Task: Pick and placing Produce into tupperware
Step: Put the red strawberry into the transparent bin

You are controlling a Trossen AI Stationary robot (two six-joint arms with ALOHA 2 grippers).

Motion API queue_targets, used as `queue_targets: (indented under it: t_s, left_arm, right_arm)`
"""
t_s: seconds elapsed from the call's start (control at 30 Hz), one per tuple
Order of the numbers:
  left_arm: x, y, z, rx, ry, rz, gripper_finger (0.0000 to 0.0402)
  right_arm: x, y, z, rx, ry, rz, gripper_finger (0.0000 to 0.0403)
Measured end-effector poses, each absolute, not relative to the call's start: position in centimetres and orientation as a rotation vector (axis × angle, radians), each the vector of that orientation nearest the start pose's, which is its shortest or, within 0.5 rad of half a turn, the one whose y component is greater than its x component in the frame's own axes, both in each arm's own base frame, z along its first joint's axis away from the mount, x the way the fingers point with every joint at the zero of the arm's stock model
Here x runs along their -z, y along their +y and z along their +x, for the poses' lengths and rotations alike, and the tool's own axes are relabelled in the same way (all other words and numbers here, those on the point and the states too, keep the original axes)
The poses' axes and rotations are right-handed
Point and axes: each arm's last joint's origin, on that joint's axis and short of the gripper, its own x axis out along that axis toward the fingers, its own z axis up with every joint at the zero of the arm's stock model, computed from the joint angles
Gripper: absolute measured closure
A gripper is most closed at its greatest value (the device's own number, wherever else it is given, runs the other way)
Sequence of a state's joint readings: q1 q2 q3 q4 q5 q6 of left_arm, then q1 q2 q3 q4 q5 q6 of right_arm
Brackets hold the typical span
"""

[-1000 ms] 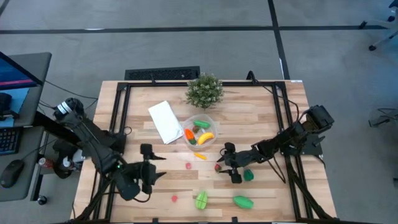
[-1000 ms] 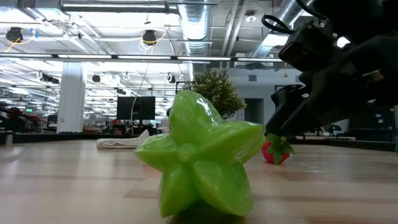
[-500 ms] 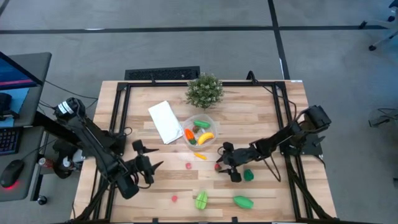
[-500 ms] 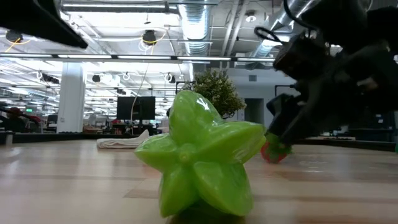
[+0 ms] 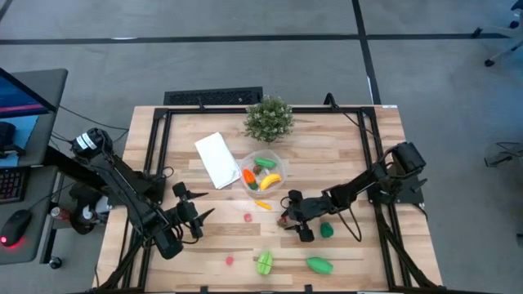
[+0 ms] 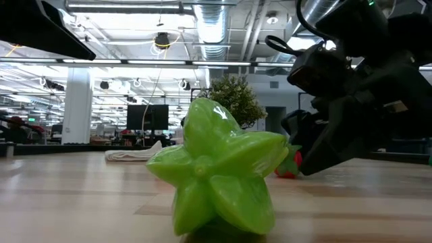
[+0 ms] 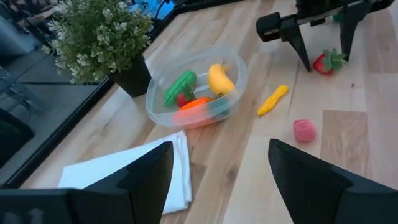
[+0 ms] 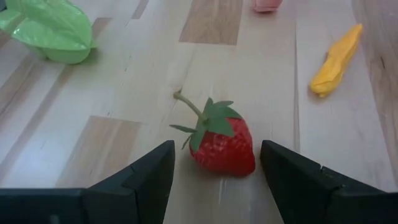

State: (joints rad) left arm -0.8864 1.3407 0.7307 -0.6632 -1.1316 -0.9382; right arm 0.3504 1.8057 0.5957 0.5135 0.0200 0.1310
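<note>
The clear round tupperware [image 5: 263,173] holds several toy pieces and also shows in the left wrist view [image 7: 196,87]. A red strawberry [image 8: 221,144] lies on its side on the table. My right gripper [image 5: 288,217] is open, low over the table, with one finger on either side of the strawberry, not touching it. My left gripper [image 5: 194,211] is open and empty over the table's left part. A yellow-orange piece [image 5: 262,205], a pink piece [image 5: 248,217], a small red piece [image 5: 230,260], a green star fruit [image 5: 264,262] and two more green pieces [image 5: 319,265] lie loose on the wood.
A bushy potted plant [image 5: 268,119] stands at the far edge behind the tupperware. A flat white rectangle [image 5: 216,159] lies left of the tupperware. Black frame rails run along the table's left and right sides. The green star fruit [image 6: 216,175] fills the middle of the low view.
My right gripper has gone a little toward the table's left and down, up to the strawberry, and stays open. My left gripper has gone down and toward the far edge and has turned toward the table's middle.
</note>
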Motion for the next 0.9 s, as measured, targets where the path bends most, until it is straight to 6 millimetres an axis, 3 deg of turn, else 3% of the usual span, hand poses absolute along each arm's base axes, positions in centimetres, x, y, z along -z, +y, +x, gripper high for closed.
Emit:
queue_targets:
  t_s: [0.67,0.9]
  left_arm:
    - [-19.32,-15.26,15.85,-0.476,0.478,0.183,0.0147]
    - [-19.32,-15.26,15.85,-0.476,0.478,0.183,0.0147]
  right_arm:
    - [-9.19,9.86,28.31,-0.255,0.681,0.003,0.0169]
    - [-9.15,9.85,28.28,-0.254,0.685,0.002,0.0203]
